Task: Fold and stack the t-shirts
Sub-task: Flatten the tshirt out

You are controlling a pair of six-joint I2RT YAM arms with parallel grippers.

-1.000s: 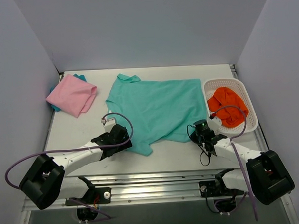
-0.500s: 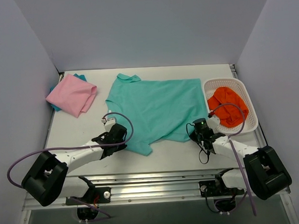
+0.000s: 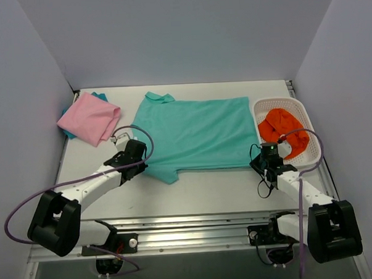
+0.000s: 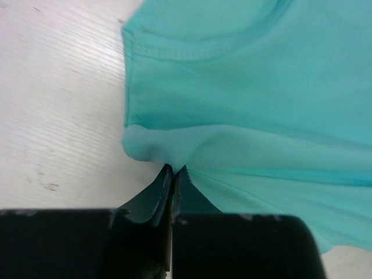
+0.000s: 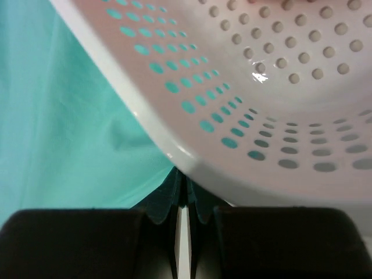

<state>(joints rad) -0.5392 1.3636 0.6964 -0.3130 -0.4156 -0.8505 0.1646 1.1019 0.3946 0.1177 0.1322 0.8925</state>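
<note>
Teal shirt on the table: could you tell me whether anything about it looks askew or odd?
Yes. The teal shirt bunches into a small roll where the left pincer pinches it, and a sleeve pokes out there. Its right edge runs right up to the white basket.

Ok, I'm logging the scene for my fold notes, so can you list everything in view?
mint-teal t-shirt: one, mint-teal, spread flat mid-table
pink t-shirt: one, pink, folded, far left of the table
teal-blue cloth: one, teal-blue, only its edges peeking from under the pink t-shirt
basket: one, white perforated plastic, right side of the table
orange garment: one, orange, bunched inside the basket
table: one, white, under everything
left gripper: one, black, shut on the mint-teal t-shirt's near left edge
right gripper: one, black, shut on the mint-teal t-shirt's near right corner, right beside the basket
</note>
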